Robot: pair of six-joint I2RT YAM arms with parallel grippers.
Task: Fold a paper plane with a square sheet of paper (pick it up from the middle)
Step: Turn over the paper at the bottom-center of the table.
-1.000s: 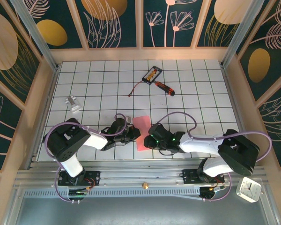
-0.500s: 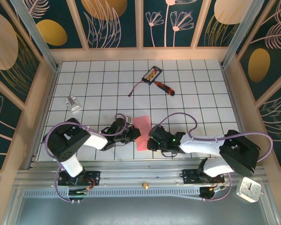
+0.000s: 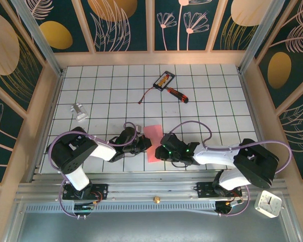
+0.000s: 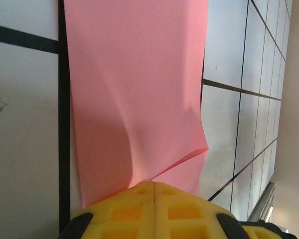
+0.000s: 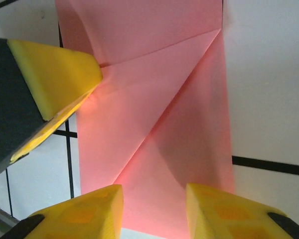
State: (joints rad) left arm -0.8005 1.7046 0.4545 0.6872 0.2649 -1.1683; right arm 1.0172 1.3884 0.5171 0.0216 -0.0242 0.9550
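White tiles with black grid lines are covering the tabletop (image 3: 217, 101), and dark floral panels are standing around it. The pink-red sheet of paper (image 3: 152, 142) is lying flat near the front edge, between the two arms. It is folded into a narrow strip, with a diagonal flap showing on top.

The left hand (image 4: 153, 191) is sitting closed, its yellow pads (image 5: 55, 74) pressed together and touching the paper's left edge, right where the creases are meeting. No paper is showing between the pads, and just beside them a corner of the upper layer is lifting slightly off the tiles.

The right hand (image 5: 154, 204) is hovering at the opposite edge with its fingers narrowly parted, gripping nothing, the paper lying under the gap.

Well apart, at the far side, a red-handled screwdriver (image 3: 177, 94) is lying just beside a small black-and-orange card (image 3: 164, 79).
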